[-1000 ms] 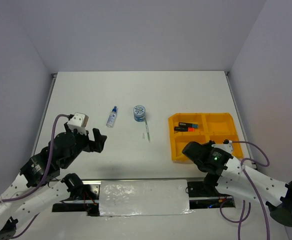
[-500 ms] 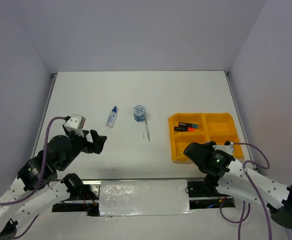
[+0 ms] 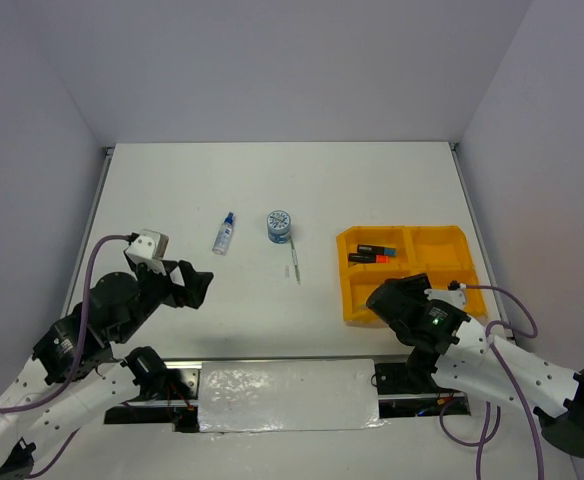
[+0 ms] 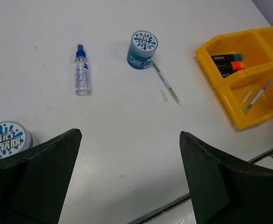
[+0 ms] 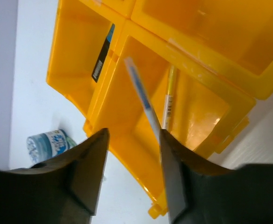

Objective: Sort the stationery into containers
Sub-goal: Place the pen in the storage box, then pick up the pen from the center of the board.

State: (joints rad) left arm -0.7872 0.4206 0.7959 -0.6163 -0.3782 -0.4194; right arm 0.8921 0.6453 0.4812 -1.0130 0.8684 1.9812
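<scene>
The orange-yellow tray [image 3: 442, 250] lies at the right. My right gripper [image 3: 377, 297] hovers over its near-left compartment, open. A thin blue-white pen [image 5: 143, 100] slants into that compartment and leans against the right finger, beside a yellow pen [image 5: 169, 93]. Highlighters [image 3: 372, 252] lie in the far-left compartment. On the table lie a blue-capped bottle [image 3: 223, 233], a round blue-white pot [image 3: 280, 225] and a thin pen [image 3: 295, 262]. My left gripper [image 3: 197, 283] hangs open and empty at the near left, well short of the bottle [image 4: 82, 70]. A second pot [image 4: 5, 137] sits by its left finger.
The tray's two right compartments [image 5: 211, 28] hold nothing that I can see. The table's front edge [image 4: 211, 186] runs just below the left gripper. A small pale strip [image 4: 164, 95] lies next to the pen on the table.
The right jaws have gone from shut on the pen to open, and the pen now rests loose in the near-left compartment. The left arm has drawn back slightly.
</scene>
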